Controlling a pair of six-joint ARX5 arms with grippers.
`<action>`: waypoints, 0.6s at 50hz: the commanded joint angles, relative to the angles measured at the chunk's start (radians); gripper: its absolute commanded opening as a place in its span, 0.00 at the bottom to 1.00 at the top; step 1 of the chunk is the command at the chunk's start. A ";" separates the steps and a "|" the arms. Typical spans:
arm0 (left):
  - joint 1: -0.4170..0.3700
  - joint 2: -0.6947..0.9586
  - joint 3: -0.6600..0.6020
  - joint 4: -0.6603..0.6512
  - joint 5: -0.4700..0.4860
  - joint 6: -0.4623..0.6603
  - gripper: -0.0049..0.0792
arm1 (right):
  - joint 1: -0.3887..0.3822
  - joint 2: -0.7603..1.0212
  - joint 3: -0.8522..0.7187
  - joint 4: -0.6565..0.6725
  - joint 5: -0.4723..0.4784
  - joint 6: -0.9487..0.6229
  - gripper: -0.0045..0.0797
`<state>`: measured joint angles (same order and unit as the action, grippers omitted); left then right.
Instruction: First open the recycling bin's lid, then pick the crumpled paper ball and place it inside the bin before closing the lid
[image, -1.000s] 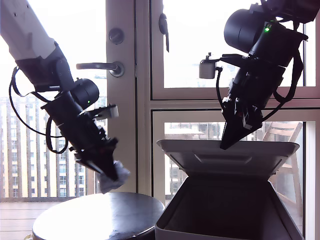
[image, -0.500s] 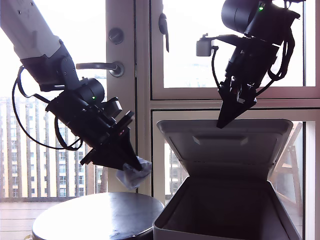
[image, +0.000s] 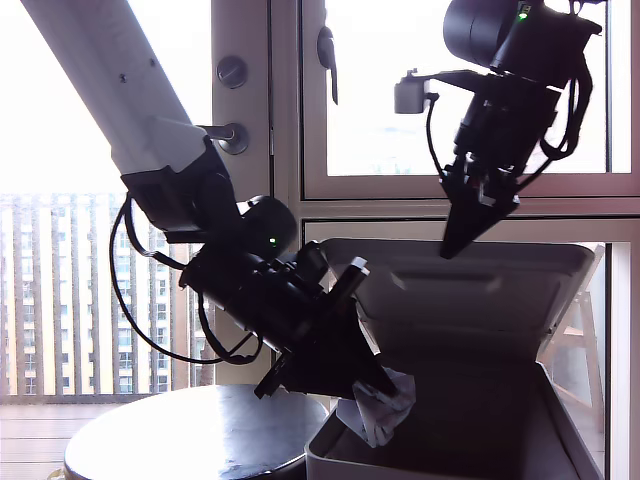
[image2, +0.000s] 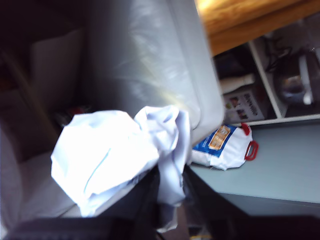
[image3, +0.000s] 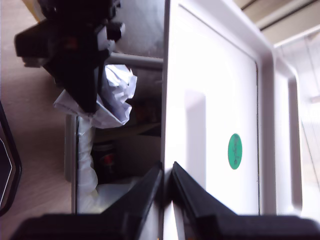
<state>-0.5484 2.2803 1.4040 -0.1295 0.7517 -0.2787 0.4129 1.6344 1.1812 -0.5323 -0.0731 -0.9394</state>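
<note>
My first gripper pinches the paper ball just over the open bin. My second gripper clamps the raised lid. Next, likely release inside.

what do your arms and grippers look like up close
My first gripper has tapered black fingers on a black wrist block with a green light and looped black cables, behind it a white upper link. My second gripper looks alike: black pointed fingers, bulky black housing, green light, loose cables.

My second tool pinches the lid's edge.
</note>
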 joint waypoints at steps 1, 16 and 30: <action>-0.008 0.004 -0.011 0.019 -0.023 0.011 0.03 | 0.004 -0.003 0.031 0.032 -0.002 0.001 0.04; -0.048 0.004 -0.011 0.030 -0.177 0.011 0.03 | 0.004 -0.003 0.031 0.032 -0.002 0.001 0.04; -0.050 0.004 -0.011 0.026 -0.204 -0.003 0.57 | 0.004 -0.003 0.031 0.030 -0.002 0.001 0.04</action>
<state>-0.5739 2.2803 1.4040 -0.1024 0.5476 -0.2859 0.4137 1.6344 1.1835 -0.5339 -0.0715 -0.9398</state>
